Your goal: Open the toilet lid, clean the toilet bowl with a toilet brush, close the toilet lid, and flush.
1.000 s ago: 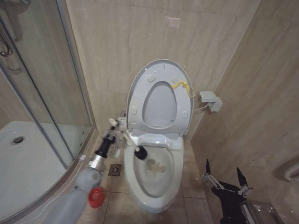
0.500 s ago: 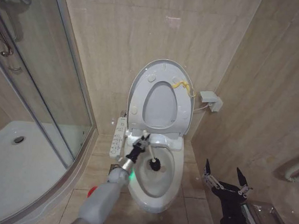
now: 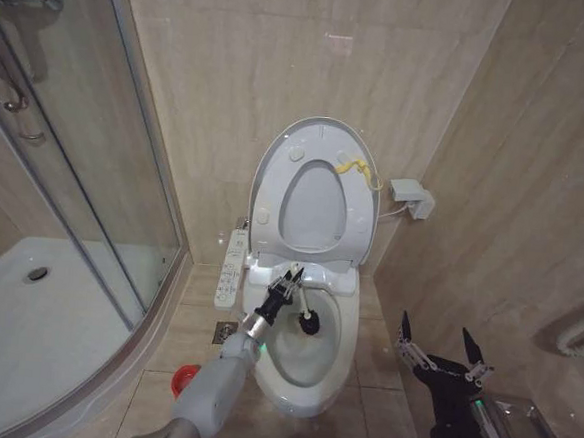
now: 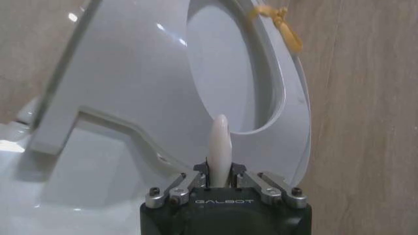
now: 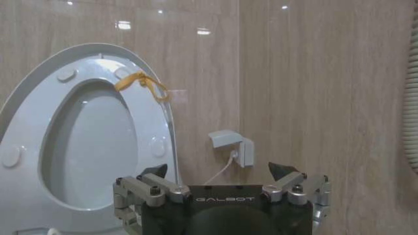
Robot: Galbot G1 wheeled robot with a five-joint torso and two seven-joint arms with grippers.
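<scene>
Left gripper (image 3: 290,280) clamped on brush (image 3: 305,318), head prob. in bowl (image 3: 334,367): scrubbing step; next, sweep round. Right gripper (image 3: 441,348) apart, idle.

One toilet bowl (image 3: 302,365), one toilet lid (image 3: 276,168), one toilet brush (image 3: 305,318) — two claws, left (image 3: 290,277) and right (image 3: 443,346).

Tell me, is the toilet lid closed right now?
No, the toilet lid stands raised against the wall, leaving the toilet bowl open.

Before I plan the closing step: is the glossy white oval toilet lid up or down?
Up: the toilet lid stands upright against the wall with the ring seat raised against it.
</scene>
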